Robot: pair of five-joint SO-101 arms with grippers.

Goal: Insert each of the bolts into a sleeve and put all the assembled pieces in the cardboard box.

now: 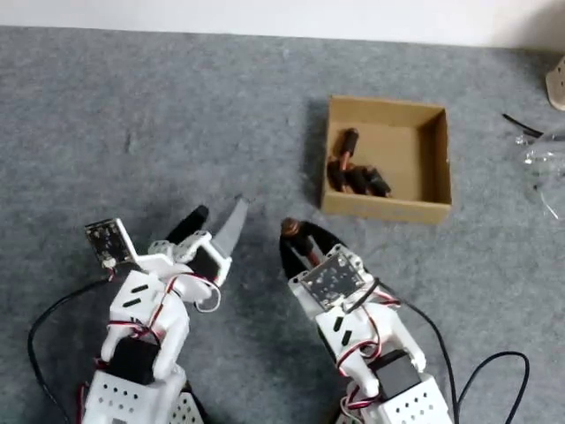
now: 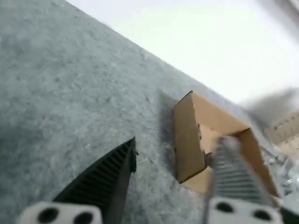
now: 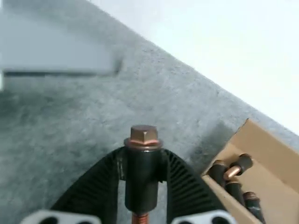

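Note:
My right gripper (image 1: pixel 300 240) is shut on an assembled piece (image 3: pixel 141 172), a copper bolt seated in a black sleeve, with the hex head (image 1: pixel 290 229) sticking out past the fingertips. It hovers just short of the near left corner of the cardboard box (image 1: pixel 433 155). Several assembled pieces (image 1: pixel 355 172) lie in the box, also visible as assembled pieces (image 3: pixel 233 179) in the right wrist view. My left gripper (image 1: pixel 216 215) stands open and empty over the grey mat, left of the right one; in its own view the left gripper (image 2: pixel 175 163) faces the box (image 2: pixel 189 140).
The table is covered by a grey felt mat (image 1: pixel 132 115). Clear plastic items and a black wire (image 1: pixel 534 146) lie at the far right edge. A white wall strip (image 1: pixel 265 16) runs along the back.

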